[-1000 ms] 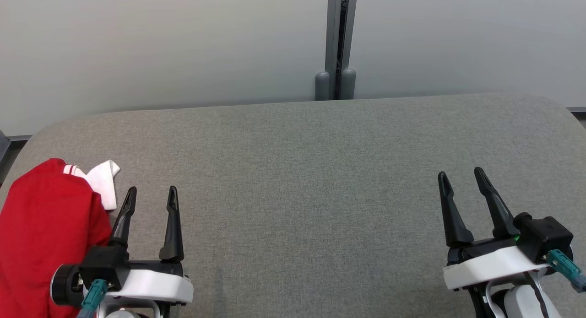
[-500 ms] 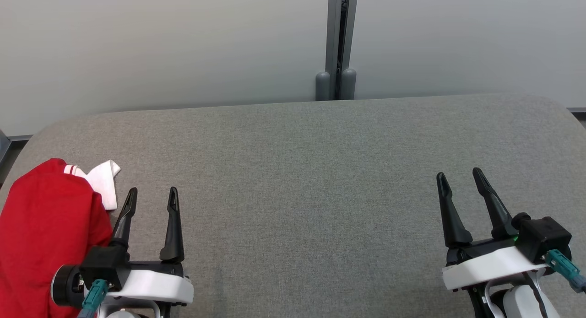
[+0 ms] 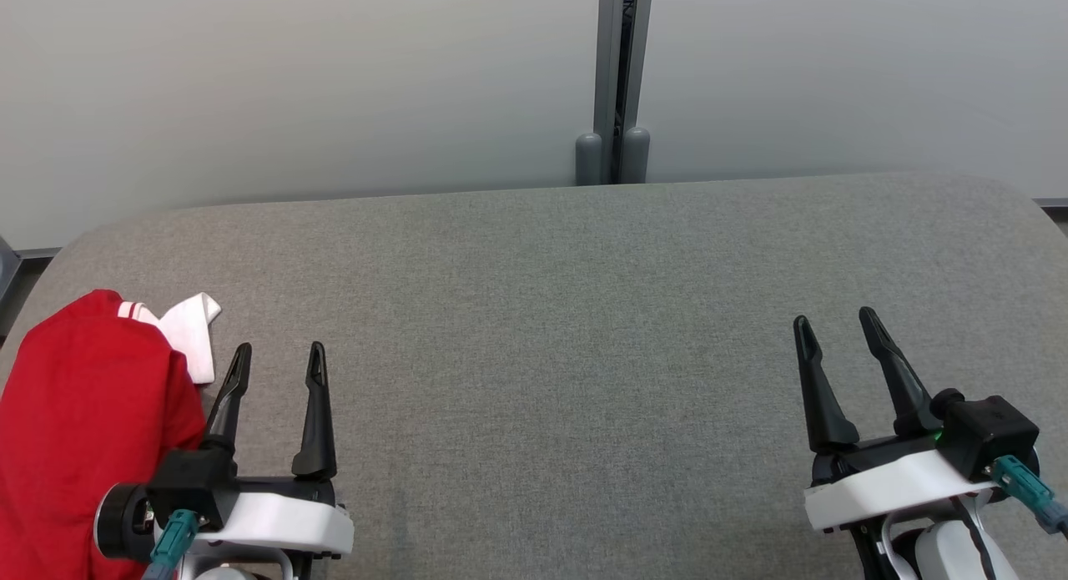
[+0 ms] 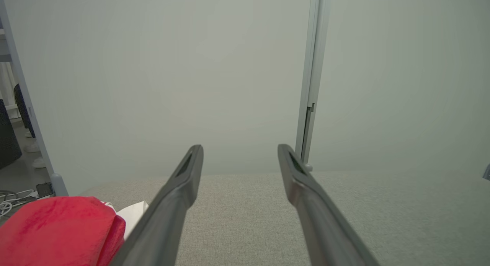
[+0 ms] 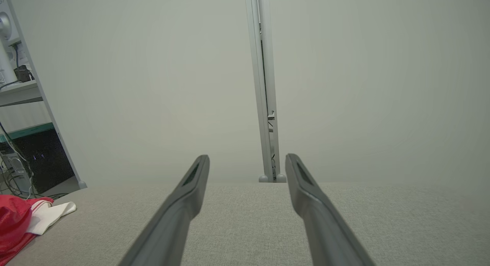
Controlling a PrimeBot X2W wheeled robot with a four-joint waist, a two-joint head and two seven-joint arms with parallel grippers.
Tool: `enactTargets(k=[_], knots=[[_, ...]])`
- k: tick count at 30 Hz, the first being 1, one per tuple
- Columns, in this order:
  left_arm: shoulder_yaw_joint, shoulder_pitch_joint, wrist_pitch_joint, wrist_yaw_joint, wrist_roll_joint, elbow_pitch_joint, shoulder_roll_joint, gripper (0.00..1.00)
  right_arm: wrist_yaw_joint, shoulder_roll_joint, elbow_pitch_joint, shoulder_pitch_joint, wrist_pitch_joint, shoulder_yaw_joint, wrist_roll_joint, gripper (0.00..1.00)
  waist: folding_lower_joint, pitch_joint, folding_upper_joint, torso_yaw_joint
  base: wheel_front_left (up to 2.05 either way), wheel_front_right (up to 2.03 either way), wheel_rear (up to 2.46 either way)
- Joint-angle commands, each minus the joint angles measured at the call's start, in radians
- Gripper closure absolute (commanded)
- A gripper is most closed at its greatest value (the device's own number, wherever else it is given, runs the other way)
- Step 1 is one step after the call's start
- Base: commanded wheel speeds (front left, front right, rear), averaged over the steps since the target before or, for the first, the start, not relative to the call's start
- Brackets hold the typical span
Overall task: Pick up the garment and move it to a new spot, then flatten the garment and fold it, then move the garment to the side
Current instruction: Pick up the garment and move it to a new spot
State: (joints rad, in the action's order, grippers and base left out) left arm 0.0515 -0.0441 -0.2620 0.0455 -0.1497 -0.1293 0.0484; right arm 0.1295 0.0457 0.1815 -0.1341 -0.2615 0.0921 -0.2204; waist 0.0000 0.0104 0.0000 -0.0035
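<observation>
The left fingers (image 3: 315,413) and right fingers (image 3: 822,396) both stand spread apart, holding nothing. The bunched red and white garment (image 3: 83,413) lies just outside the left pair and well apart from the right, at a corner of the grey counter (image 3: 542,313). A shallow pinch may catch only one layer, or nudge the heap off that edge.

The left end effector (image 3: 279,348) and right end effector (image 3: 834,317) are each wearing two long black fingers (image 3: 315,413), tapering to thin tips, on a white shell (image 3: 275,520) with a black block (image 3: 991,430). A teal connector (image 3: 1025,485) is sticking out of each, and a green light (image 3: 940,436) is glowing on the right one.
</observation>
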Motion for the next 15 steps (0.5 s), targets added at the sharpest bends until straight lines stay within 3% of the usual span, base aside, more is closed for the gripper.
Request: enactTargets(k=[1, 15], knots=[[-0.001, 0.004, -0.004, 0.006, 0.0, 0.0, 0.004, 0.0, 0.002, 0.008, 0.003, -0.007, -0.005, -0.001, -0.003, 0.0, 0.0, 0.0, 0.0, 0.0, 0.0, 0.0, 0.0], [0.001, 0.001, -0.004, 0.008, -0.002, -0.007, 0.004, 0.0, 0.002, 0.008, 0.004, -0.003, -0.005, 0.001, -0.002, 0.0, 0.0, 0.005, 0.0, 0.013, 0.0, 0.0, 0.0]])
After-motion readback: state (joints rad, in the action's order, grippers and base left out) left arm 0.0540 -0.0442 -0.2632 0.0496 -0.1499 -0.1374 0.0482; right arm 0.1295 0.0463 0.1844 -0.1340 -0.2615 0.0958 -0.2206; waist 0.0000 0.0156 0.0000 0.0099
